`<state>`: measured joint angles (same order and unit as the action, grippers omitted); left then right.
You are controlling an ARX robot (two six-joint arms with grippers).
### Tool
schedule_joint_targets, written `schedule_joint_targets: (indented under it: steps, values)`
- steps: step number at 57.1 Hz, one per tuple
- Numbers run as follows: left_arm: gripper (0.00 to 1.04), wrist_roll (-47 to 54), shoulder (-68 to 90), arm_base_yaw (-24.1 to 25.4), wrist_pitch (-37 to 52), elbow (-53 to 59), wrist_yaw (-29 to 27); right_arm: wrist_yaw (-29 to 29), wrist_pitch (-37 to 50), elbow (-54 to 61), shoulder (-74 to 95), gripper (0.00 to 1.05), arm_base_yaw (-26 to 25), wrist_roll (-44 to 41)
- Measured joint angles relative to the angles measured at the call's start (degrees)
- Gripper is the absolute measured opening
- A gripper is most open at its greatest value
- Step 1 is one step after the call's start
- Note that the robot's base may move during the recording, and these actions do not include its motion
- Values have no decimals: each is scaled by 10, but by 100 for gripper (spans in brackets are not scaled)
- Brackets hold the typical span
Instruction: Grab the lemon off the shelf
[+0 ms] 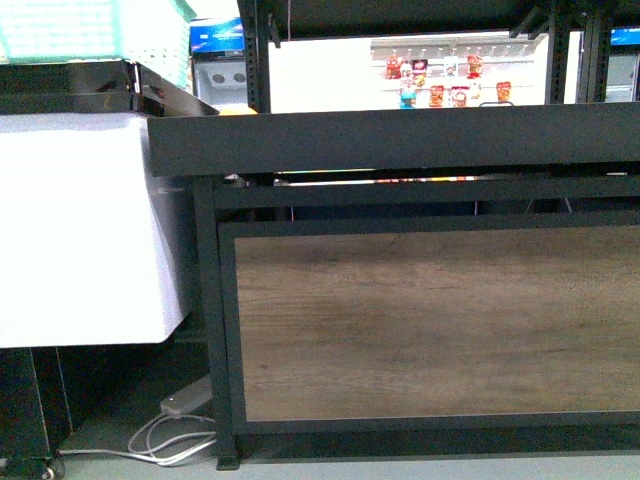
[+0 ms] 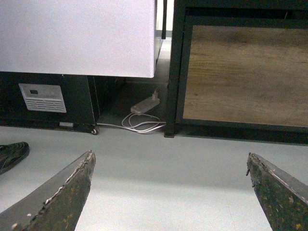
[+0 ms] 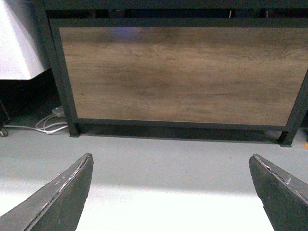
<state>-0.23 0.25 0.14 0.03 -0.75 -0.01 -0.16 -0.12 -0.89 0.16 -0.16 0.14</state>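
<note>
The shelf [image 1: 400, 140] fills the front view: a black metal frame with a flat black tray deck edge and a brown wood-grain front panel [image 1: 440, 320]. What is likely the lemon just peeks over the left end of the tray deck edge in the front view. My left gripper [image 2: 169, 161] is open low over the grey floor, facing the shelf's left leg and panel [image 2: 245, 72]. My right gripper [image 3: 171, 161] is open too, low over the floor, facing the wood panel [image 3: 183, 72]. Nothing lies between either pair of fingers. Neither arm shows in the front view.
A white chest cabinet [image 1: 80, 220] stands left of the shelf. A power strip with white cables [image 1: 180, 425] lies on the floor by the shelf's left leg. A dark shoe [image 2: 12, 154] shows at one edge of the left wrist view. Packaged goods [image 1: 440, 80] hang on a far wall.
</note>
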Motion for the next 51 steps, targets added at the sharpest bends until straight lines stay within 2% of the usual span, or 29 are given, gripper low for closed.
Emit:
schedule_joint_targets:
  steps: [51]
  values:
    - [97,0,0,0,0,0,0,0,0,0,0,97,0,0]
